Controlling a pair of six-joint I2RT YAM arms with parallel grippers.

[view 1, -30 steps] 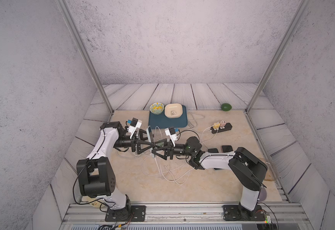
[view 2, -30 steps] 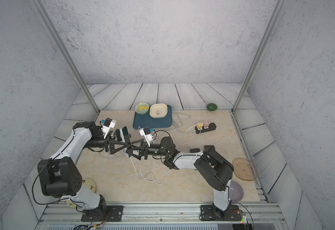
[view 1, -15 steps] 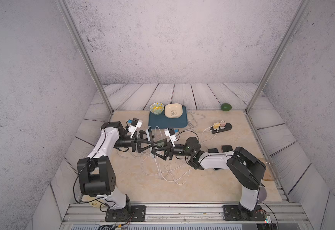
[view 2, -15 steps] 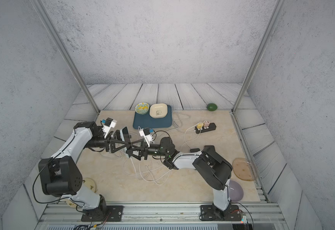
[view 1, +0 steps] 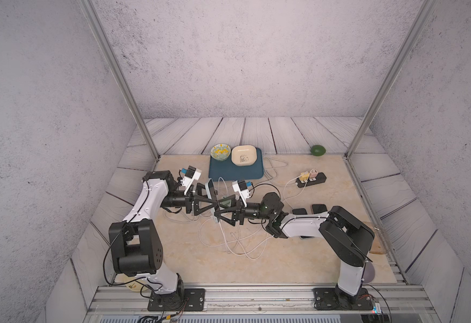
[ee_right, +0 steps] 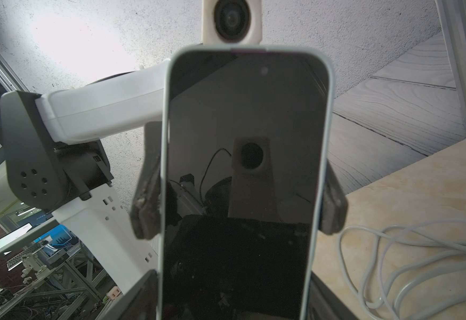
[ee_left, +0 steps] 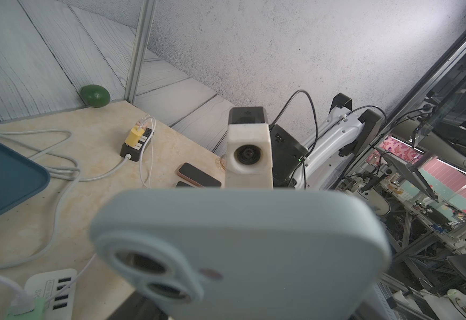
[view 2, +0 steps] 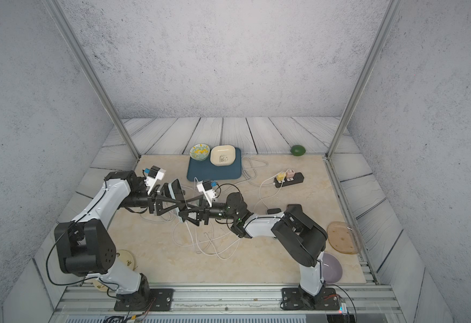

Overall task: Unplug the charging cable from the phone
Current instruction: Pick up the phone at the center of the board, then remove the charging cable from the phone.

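Left jaws clamp the phone (ee_right: 243, 166) by its long edges, mid-air; right jaws straddle it, grip unclear.

Tray (view 1: 242, 172) w/ 2 bowls (view 1: 220, 151), power strip (view 1: 312, 179), avocado (view 1: 317, 150).

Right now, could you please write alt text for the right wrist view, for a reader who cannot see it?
A phone in a pale blue case fills the view, dark screen toward the camera, gripped on both long edges by the left claw. Behind it are the left arm and its wrist camera; white cables coil on the beige table.
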